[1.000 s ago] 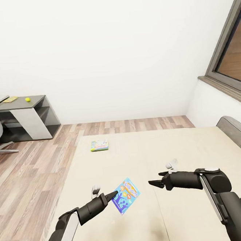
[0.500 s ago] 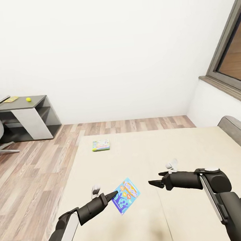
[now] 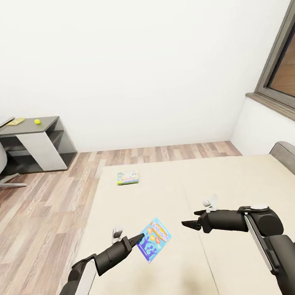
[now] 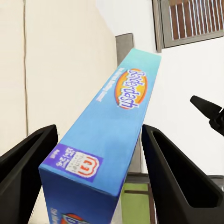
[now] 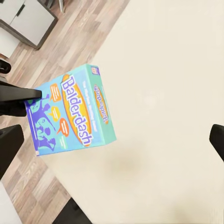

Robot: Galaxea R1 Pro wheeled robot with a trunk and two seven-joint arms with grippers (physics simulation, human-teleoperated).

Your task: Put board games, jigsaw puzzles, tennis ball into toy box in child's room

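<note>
Bed [image 3: 240, 179] edge nears lifted blue board game [image 3: 154, 239].

A blue board game [image 4: 109, 135] lettered "Balderdash" stands edge-on between the two dark fingers [image 4: 175, 172] of the left gripper [image 4: 100, 175], one finger on each broad face; whether they press it cannot be told here; behind it lies the cream bed [image 4: 60, 56], with a grey headboard [image 4: 123, 44] at its far end; a white wall [image 4: 186, 70] and a dark-framed window [image 4: 193, 18] stand beyond; the black tip of the right gripper [image 4: 207, 112] reaches in from the side.
</note>
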